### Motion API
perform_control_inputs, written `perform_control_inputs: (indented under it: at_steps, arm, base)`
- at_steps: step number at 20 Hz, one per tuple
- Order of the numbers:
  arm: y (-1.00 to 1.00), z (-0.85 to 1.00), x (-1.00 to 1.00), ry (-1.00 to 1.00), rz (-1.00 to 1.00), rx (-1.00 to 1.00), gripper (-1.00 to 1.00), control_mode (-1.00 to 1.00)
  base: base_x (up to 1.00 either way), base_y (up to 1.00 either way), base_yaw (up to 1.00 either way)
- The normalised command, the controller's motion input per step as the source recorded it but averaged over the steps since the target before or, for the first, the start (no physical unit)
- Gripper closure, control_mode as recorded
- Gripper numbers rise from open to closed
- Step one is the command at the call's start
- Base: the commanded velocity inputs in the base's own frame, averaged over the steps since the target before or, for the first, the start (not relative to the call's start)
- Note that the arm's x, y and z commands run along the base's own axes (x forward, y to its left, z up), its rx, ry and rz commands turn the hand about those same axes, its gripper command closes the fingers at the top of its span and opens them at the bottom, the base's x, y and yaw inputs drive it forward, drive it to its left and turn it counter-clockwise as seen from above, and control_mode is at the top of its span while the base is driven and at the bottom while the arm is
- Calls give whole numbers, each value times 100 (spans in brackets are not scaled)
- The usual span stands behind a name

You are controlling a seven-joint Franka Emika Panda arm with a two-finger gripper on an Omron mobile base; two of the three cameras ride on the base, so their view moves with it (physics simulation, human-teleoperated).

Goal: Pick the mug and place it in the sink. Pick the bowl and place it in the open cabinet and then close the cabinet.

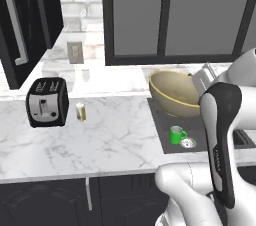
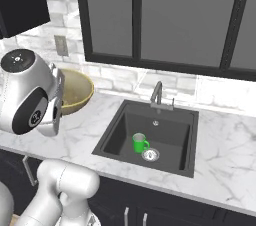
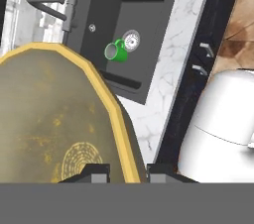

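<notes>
Olive-gold inside with a lighter yellow rim, the bowl [image 3: 54,119] is seen pinched at its rim between the two dark fingertips of the end effector [image 3: 128,172], one tip lying inside the rim and the other outside it. In the left base view the bowl [image 1: 172,92] is held tilted above the bench [image 1: 100,135], at the left edge of the sink [image 1: 167,140], with its opening turned upward and toward the camera. In the right base view the bowl [image 2: 75,90] is partly hidden behind the white arm, to the left of the sink [image 2: 150,135]. The mug [image 2: 139,143], bright green with a side handle, stands upright on the black floor of the sink, just beside the round steel drain [image 2: 150,154]. A grey faucet [image 2: 157,95] is mounted at the far rim of the basin. A black toaster [image 1: 47,102] and a small pale container [image 1: 80,111] stand on the bench to the left. An open door of the black cabinet [image 1: 22,25], with its long silver bar handle, is seen at the upper left.
</notes>
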Motion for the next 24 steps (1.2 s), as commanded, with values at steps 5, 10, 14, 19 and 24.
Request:
perform_control_inputs:
  at_steps: [5,10,14,19,24]
  arm:
    - [0,0,-27,0,-5,0,100,100]
    - [0,0,0,0,0,0,100,100]
    - [0,0,0,0,0,0,100,100]
    - [0,0,0,0,0,0,100,100]
    - [0,0,0,0,0,0,100,100]
  base:
    - [-11,0,-1]
    - [-73,3,-6]
    - [-93,10,-7]
    - [-96,34,-7]
    - [-62,80,-4]
